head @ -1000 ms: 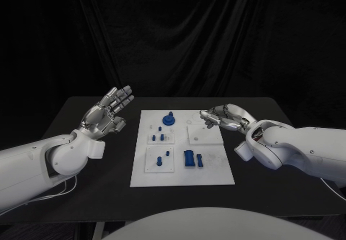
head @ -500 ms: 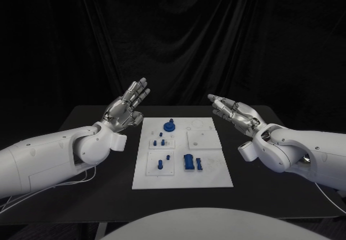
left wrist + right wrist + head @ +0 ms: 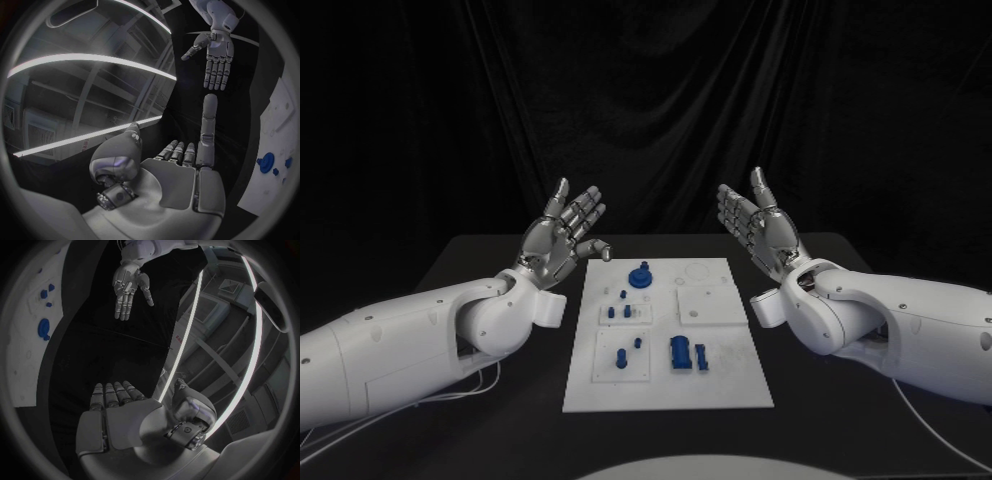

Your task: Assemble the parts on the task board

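The white task board [image 3: 721, 388] lies flat in the middle of the black table. On it stand a round blue part [image 3: 640, 274] at the far end, several small blue pegs [image 3: 627, 311] in the middle and a larger blue block [image 3: 681, 352] nearer me. My left hand [image 3: 565, 236] is raised above the board's far left corner, fingers spread, holding nothing. My right hand [image 3: 759, 224] is raised above the far right corner, also spread and empty. The palms face each other. The left wrist view shows my left hand [image 3: 187, 172], the right hand [image 3: 216, 54] and the round part [image 3: 267, 163].
The black table [image 3: 488, 270] extends on both sides of the board under my arms, with a dark curtain behind it. In the right wrist view, my right hand [image 3: 117, 412] faces the left hand [image 3: 128, 286], with the board [image 3: 25, 345] and round part [image 3: 44, 328] at the side.
Both hands have lifted off table height. The right hand, curled by the board's far right corner a second ago, has opened out. The left hand rose and moved in towards the board.
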`<state>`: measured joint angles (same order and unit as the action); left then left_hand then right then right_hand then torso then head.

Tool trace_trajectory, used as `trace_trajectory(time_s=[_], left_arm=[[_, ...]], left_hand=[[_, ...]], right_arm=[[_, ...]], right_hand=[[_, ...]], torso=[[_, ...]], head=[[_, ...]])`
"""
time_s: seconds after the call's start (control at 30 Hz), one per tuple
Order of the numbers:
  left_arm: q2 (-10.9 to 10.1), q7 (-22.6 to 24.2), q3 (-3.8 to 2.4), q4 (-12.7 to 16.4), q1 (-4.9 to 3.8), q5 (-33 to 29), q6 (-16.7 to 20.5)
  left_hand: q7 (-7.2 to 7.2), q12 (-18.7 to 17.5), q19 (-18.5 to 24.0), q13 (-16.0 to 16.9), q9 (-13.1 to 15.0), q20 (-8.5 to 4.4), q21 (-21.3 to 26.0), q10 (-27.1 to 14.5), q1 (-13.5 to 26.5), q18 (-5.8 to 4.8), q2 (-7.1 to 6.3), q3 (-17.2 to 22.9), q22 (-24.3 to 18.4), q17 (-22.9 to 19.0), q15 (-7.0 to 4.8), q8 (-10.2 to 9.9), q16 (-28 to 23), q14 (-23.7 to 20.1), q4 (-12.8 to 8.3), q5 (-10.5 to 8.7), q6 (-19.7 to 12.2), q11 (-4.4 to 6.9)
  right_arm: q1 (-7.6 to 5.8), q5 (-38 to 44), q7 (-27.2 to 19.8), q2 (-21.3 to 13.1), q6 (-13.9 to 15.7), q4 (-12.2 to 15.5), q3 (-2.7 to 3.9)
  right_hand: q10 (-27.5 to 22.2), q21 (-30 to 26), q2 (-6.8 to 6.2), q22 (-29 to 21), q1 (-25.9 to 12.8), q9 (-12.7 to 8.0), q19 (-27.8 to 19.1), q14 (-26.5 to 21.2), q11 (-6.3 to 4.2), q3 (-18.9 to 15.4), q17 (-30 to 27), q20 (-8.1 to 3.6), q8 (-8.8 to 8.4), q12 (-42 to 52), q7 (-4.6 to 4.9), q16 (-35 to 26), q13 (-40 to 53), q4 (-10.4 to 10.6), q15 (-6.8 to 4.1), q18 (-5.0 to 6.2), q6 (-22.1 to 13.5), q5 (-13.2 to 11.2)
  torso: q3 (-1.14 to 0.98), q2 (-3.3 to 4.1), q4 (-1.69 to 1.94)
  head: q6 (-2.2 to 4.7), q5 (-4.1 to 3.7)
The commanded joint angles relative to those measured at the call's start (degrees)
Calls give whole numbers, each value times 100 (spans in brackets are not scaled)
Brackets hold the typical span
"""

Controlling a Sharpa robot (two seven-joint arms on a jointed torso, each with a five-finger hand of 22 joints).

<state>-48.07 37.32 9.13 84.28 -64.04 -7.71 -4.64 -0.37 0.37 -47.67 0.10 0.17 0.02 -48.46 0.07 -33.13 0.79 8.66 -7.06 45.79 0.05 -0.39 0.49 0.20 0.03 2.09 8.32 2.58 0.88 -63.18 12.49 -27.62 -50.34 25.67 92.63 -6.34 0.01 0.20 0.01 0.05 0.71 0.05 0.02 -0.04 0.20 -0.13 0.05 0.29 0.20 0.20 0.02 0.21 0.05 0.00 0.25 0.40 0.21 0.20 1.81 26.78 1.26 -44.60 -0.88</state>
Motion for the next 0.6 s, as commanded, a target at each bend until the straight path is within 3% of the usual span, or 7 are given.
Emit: trace_trajectory(time_s=[0.03,0.07,0.13,0.2,0.3,0.33,0.6], left_arm=[[53,-161,-105,92,55,204,1167],[67,-190,-145,115,71,231,1349],[95,-248,-224,162,104,287,1711],[124,-307,-305,210,137,344,2085],[166,-395,-425,280,187,428,2633],[187,-438,-484,315,211,469,2904],[292,-655,-780,489,333,678,4265]], left_hand=[[37,-37,1568,-10,-17,-2,1595,-7,1089,-79,-284,234,-1506,-5,39,-49,-20,-3,-209,-274,-258,-88],[37,-37,1700,-10,-17,-2,1729,-7,1181,-79,-308,252,-1633,-5,39,-49,-20,-3,-209,-297,-258,-88],[37,-37,1942,-10,-17,-2,1974,-7,1348,-79,-351,285,-1865,-5,39,-49,-20,-3,-209,-339,-258,-88],[37,-37,2146,-10,-17,-2,2181,-7,1490,-79,-388,706,-2061,-5,39,-49,-20,-3,-209,-373,-258,-88],[37,-37,2430,-10,-17,-2,2469,-7,1685,-79,-438,706,-2332,-5,39,-49,-20,-3,-209,-423,-258,-88],[37,-37,2587,-10,-17,-2,2630,-7,1795,-79,-866,706,-2485,-5,39,-49,-20,-3,-209,-832,-258,-88],[37,-37,3194,-10,-17,-2,3246,-7,2200,-79,-866,706,-3068,-5,39,-49,-20,-3,-209,-832,-258,-88]], right_arm=[[129,-753,-136,213,1126,-113,220],[158,-838,-150,274,1249,-139,291],[209,-983,-174,377,1459,-184,412],[250,-1100,-193,460,1629,-221,510],[289,-1210,-211,538,1789,-255,602],[299,-1238,-216,558,1830,-264,625],[302,-1249,-217,565,1845,-267,634]], right_hand=[[-1,-20,-1,-5,-71,-5,-2,4,-20,13,-5,-29,-20,-20,-2,-21,-5,0,-25,-40,-21,-20],[-1,-20,-1,-5,-71,-5,-2,4,-20,13,-5,-29,-20,-20,-2,-21,-5,0,-25,-40,-21,-20],[-1,-20,-1,-5,-71,-5,-2,4,-20,13,-5,-29,-20,-20,-2,-21,-5,0,-25,-40,-21,-20],[-1,-20,-1,-5,-71,-5,-2,4,-20,13,-5,-29,-20,-20,-2,-21,-5,0,-25,-40,-21,-20],[-1,-20,-1,-5,-71,-5,-2,4,-20,13,-5,-29,-20,-20,-2,-21,-5,0,-25,-40,-21,-20],[-1,-20,-1,-5,-71,-5,-2,4,-20,13,-5,-29,-20,-20,-2,-21,-5,0,-25,-40,-21,-20],[-1,-20,-1,-5,-71,-5,-2,4,-20,13,-5,-29,-20,-20,-2,-21,-5,0,-25,-40,-21,-20]], torso=[[-73,178,-51],[-94,228,-65],[-117,284,-81],[-137,333,-95],[-160,389,-111],[-168,408,-117],[-181,440,-126]], head=[[338,30],[468,41],[616,54],[745,65],[889,77],[941,82],[1023,88]])
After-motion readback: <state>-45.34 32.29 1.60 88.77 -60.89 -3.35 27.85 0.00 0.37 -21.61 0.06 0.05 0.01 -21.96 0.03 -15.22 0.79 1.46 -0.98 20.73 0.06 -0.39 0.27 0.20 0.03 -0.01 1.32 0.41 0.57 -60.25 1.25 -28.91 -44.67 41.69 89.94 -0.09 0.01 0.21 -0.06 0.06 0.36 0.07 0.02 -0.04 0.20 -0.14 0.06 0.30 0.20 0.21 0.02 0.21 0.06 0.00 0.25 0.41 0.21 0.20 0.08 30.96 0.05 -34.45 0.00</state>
